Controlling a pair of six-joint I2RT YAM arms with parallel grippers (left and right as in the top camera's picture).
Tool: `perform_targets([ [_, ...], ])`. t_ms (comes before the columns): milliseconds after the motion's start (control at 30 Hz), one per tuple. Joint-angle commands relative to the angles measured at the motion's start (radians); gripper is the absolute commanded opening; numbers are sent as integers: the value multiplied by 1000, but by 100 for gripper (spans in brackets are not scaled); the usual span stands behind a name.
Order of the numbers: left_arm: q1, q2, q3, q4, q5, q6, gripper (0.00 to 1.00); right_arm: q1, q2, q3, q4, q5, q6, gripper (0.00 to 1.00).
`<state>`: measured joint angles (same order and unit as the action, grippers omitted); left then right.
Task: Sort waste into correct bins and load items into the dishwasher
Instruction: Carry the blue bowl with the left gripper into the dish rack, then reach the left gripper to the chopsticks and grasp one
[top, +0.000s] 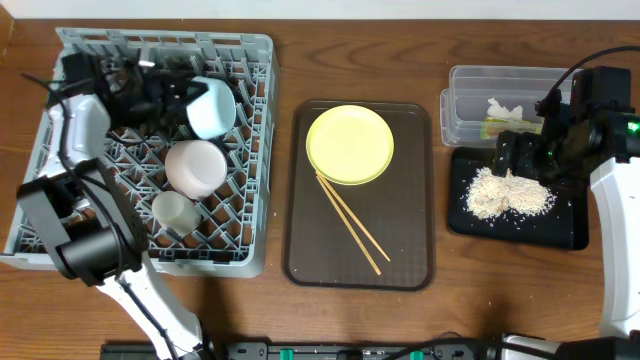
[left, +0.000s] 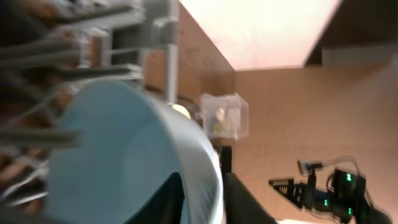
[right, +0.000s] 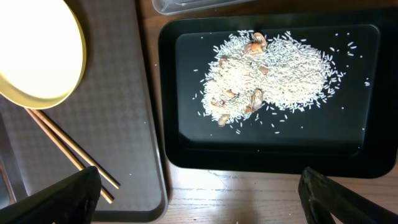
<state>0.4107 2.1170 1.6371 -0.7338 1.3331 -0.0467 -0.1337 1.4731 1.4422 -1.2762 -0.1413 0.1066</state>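
the left gripper (left: 203, 182) hangs over the far part of the grey dish rack (top: 255, 150). its two dark fingers (left: 245, 202) straddle the rim of the light blue bowl (left: 118, 149), one inside the bowl and one outside its wall. the wrist view is blurred, so i cannot tell whether the rim is pinched or let go. seen from overhead, the bowl looks tilted among the pegs, just to the right of this gripper. the pale pink bowl (top: 195, 165) and the small white cup (top: 175, 212) sit in the same rack, nearer the robot than the gripper and clear of it. the right gripper (right: 199, 179) is spread wide and empty over the far part of the black tray (right: 168, 93). the rice-like scraps (right: 273, 74) lie heaped in the tray's middle, below the fingertips and not touching them. to this gripper's left is the dark brown serving tray (right: 124, 124). it carries the yellow plate (right: 31, 56) and two chopsticks (right: 62, 146) lying side by side, their far ends at the plate's edge. beyond the gripper stands the clear tub (top: 460, 110), holding the white tissue (top: 505, 108) and the snack wrapper (top: 510, 126). everything rests on the wooden surface (top: 450, 310).
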Motion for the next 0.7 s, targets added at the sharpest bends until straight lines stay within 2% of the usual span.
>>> perform_targets([
  [0, 41, 15, 3, -3, -74, 5, 32, -5, -11, 11, -6, 3, 12, 99],
  [100, 67, 15, 3, -2, -88, 4, 58, -5, -11, 11, -13, 3, 11, 99],
  [133, 75, 15, 3, -2, -88, 4, 62, -5, -11, 11, -14, 3, 12, 99],
  [400, 126, -71, 4, -3, -109, -11, 75, -5, -11, 11, -18, 3, 8, 99],
  [500, 120, -168, 3, -27, -240, -10, 77, -5, -11, 11, -18, 3, 8, 99],
  [633, 65, -319, 3, -92, -493, -11, 79, -5, -11, 11, -16, 3, 9, 99],
  [667, 39, -356, 3, -116, -552, -12, 84, -5, -11, 11, -15, 3, 9, 99],
])
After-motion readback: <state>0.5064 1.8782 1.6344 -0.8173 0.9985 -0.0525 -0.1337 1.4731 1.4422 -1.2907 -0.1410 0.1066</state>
